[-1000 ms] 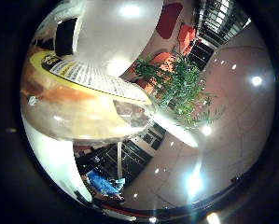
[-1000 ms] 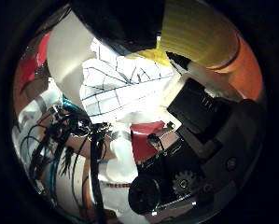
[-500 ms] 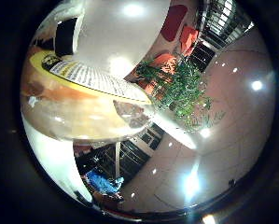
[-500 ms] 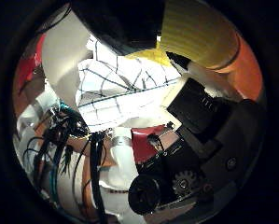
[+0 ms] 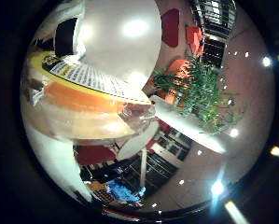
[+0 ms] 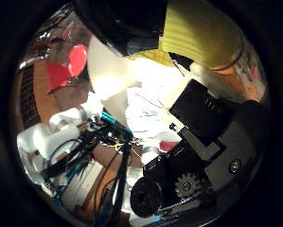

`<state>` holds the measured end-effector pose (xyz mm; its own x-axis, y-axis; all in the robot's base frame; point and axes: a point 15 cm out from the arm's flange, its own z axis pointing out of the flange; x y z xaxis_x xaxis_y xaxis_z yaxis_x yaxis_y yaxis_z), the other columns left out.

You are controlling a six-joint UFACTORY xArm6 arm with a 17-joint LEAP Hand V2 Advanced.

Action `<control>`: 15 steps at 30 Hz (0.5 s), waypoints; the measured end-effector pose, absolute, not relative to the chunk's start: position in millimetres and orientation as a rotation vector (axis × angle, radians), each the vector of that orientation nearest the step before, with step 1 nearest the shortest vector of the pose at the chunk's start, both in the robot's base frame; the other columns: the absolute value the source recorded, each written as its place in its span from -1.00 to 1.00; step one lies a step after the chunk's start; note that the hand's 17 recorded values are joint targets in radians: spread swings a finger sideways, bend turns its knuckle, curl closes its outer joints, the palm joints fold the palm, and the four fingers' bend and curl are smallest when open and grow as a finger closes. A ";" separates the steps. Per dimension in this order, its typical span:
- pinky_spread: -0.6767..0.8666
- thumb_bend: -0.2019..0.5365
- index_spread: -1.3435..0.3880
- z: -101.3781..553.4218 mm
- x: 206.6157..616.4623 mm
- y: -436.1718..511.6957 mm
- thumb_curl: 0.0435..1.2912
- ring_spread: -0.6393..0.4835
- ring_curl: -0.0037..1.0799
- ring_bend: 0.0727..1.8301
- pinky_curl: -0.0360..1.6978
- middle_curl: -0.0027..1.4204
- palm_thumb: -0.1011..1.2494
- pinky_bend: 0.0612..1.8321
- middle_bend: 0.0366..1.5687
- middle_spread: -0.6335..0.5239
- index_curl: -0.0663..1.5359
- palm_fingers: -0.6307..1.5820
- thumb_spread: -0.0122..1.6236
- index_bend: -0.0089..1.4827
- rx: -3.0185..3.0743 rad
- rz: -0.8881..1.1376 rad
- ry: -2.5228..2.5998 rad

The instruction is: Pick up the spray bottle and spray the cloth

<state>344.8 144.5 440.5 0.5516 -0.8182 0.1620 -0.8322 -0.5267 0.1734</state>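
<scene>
Swung round since a second ago, with both palm views shifted whole: camera motion, the bottle staying as large and close as before. Held tight against the palm, a translucent plastic spray bottle with an orange liquid band, a yellow printed label and a pale rounded body, filling much of the little-finger-side view; seen again in the thumb-side view as a yellow label patch beside the black and white robot hand. Curled round the bottle, by the look of the black finger segments and geared parts wrapped beside it, so clearly a closed grip on it and not a spread one. Lifted well clear of any surface, to judge from ceiling lights and a green potted plant showing beyond it. Held up off the white table, at the end of the other arm, a white cloth with a dark grid pattern, apart from the bottle.

Pick-up step apparently done; aiming in hand. Next, probably: turn the nozzle toward the cloth and squeeze the trigger without loosening the hold. Nozzle and trigger not visible, so direction unknown.
</scene>
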 end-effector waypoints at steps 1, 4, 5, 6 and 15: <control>-0.36 -0.49 0.31 447.8 346.1 147.6 0.04 -0.26 0.50 0.44 0.64 -0.09 0.73 0.10 0.80 -0.07 0.01 0.60 0.28 0.62 2.581 0.082 -1.407; -0.36 -0.49 0.31 461.0 343.1 164.8 0.04 -0.26 0.51 0.44 0.64 -0.09 0.73 0.10 0.80 -0.07 0.01 0.60 0.28 0.62 2.654 0.036 -1.432; -0.36 -0.49 0.31 462.1 341.9 171.5 0.04 -0.26 0.51 0.44 0.64 -0.09 0.73 0.10 0.80 -0.07 0.01 0.60 0.28 0.62 2.680 0.005 -1.441; -0.36 -0.49 0.31 464.0 340.0 181.2 0.04 -0.26 0.51 0.44 0.64 -0.09 0.73 0.10 0.80 -0.07 0.01 0.60 0.28 0.62 2.716 -0.035 -1.450; -0.36 -0.49 0.31 471.8 353.0 229.6 0.05 -0.26 0.51 0.44 0.64 -0.09 0.74 0.10 0.80 -0.07 0.01 0.60 0.27 0.62 2.925 -0.364 -1.665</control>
<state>353.0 229.6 471.8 0.5004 -0.8115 -0.3018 -0.8634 -0.4937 -0.1041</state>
